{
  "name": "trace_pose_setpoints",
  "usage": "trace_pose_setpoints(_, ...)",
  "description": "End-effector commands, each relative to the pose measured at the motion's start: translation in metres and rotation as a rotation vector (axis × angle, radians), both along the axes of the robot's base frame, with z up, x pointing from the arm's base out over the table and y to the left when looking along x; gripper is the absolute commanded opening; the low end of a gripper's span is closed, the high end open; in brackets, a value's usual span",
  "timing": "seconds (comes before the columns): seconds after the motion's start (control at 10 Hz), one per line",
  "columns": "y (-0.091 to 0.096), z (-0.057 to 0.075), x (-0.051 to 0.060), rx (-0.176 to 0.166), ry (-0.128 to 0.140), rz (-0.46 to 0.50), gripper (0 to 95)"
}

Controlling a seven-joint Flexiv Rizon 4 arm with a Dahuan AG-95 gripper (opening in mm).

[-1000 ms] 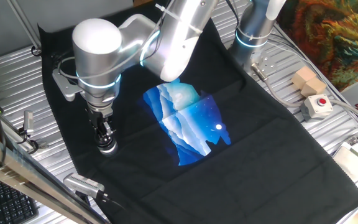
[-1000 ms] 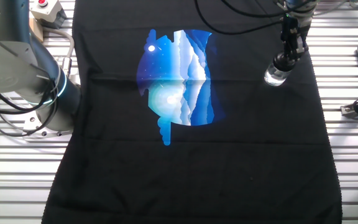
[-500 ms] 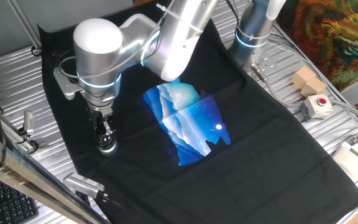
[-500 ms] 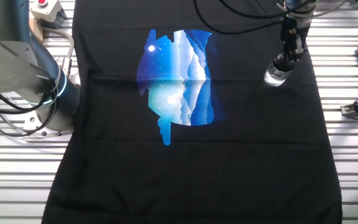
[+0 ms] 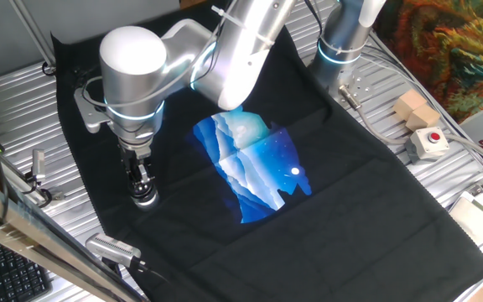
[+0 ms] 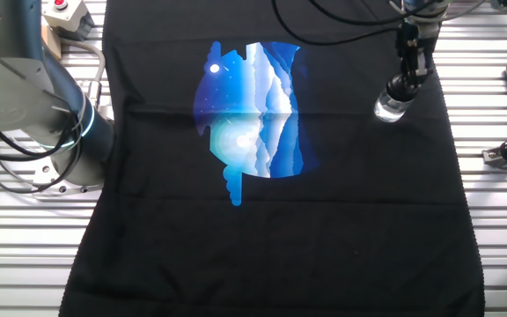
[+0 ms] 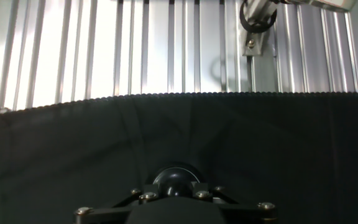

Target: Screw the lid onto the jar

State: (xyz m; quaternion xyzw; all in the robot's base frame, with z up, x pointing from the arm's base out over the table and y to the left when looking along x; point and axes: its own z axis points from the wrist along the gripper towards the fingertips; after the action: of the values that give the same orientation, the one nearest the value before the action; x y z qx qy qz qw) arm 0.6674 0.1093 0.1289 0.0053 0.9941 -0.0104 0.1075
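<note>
The jar point(image 5: 145, 200) is small, of clear shining glass, and stands on the black cloth point(image 5: 183, 226) near its left side. In the other fixed view the jar point(image 6: 389, 109) is at the upper right. My gripper point(image 5: 143, 186) hangs straight down over it, fingers point(image 6: 401, 81) reaching the jar's top. In the hand view the lid point(image 7: 176, 178) shows as a dark round cap with a faint glint. It sits low in the middle, with my gripper point(image 7: 176, 190) shut around it. Whether the lid sits flush on the jar is hidden.
A blue printed picture point(image 5: 254, 168) lies mid-cloth. A red-buttoned box point(image 5: 427, 143) and wooden blocks point(image 5: 415, 109) sit on the slatted table at right. A grey metal cylinder point(image 5: 116, 247) lies near the front left. A metal clamp point(image 7: 257, 25) stands beyond the cloth's edge.
The wrist housing has shifted very slightly to the right in the one fixed view. The gripper stays on top of the jar, which has not moved.
</note>
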Motion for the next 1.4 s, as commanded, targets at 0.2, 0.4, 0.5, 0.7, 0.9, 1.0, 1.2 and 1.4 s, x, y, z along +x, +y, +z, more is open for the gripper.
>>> trace_pose_setpoints(0.2, -0.0007, 0.0004, 0.0001, 0.005, 0.002, -0.033, 0.0)
trace_pose_setpoints(0.4, -0.0010, 0.0005, 0.0002, 0.011, 0.001, -0.076, 0.0)
trace_pose_setpoints(0.5, -0.0012, 0.0005, 0.0003, 0.015, 0.001, -0.101, 0.0)
trace_pose_setpoints(0.7, -0.0016, 0.0006, 0.0004, 0.021, 0.005, -0.139, 0.0)
trace_pose_setpoints(0.9, -0.0022, 0.0007, 0.0006, 0.033, 0.010, -0.189, 0.0)
trace_pose_setpoints(1.0, -0.0024, 0.0006, 0.0007, 0.036, 0.011, -0.210, 0.0)
trace_pose_setpoints(1.2, -0.0030, 0.0006, 0.0007, 0.041, 0.008, -0.239, 0.0)
trace_pose_setpoints(1.4, -0.0040, 0.0007, 0.0009, 0.032, 0.009, -0.240, 0.0)
